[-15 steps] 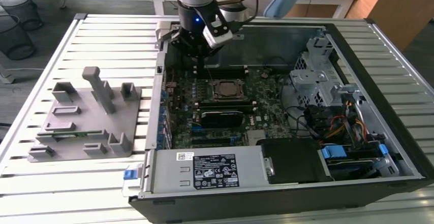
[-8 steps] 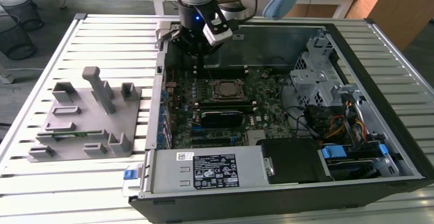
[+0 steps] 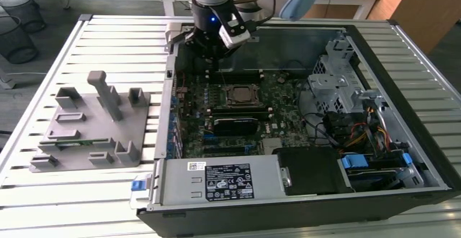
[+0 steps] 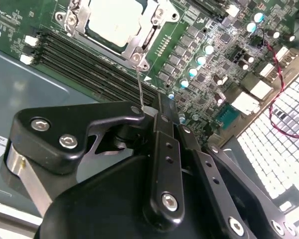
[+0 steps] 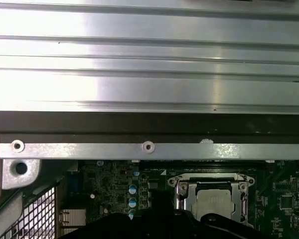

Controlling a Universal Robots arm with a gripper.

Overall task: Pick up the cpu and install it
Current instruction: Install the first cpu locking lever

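One arm is reaching down over the far edge of an open computer case [image 3: 421,157] that is lying on a slatted metal bench [image 3: 108,38]. Its pincer [image 3: 211,54] is hanging just above the motherboard [image 3: 238,114], beyond the processor socket as the exterior view shows it. In the second wrist view the black fingers [image 4: 162,149] are lying pressed together, with no gap between them and nothing pinched there. A thin wire lever [image 4: 139,84] is running from the socket frame toward the tip of those fingers.

The cpu [image 3: 241,95] is already sitting in its socket near the middle of the motherboard, its pale metal top facing up. In the second wrist view the cpu [image 4: 114,20] is showing inside a silver metal frame [image 4: 134,47] that is lying around it, and long dark memory slots [image 4: 89,64] are running just beside that frame. In the first wrist view the cpu [image 5: 217,204] is appearing under the same frame, with the case's metal rim [image 5: 149,149] crossing beyond it.

On the exterior view's left, a grey plastic holder [image 3: 94,124] with several upright blocks is resting on the bench, apart from the case. Inside the case, a power supply [image 3: 219,181] with a dark label is occupying the near edge, and a grey drive cage [image 3: 338,81] is standing on the exterior view's right, with bundled cables [image 3: 360,135] just beside it.
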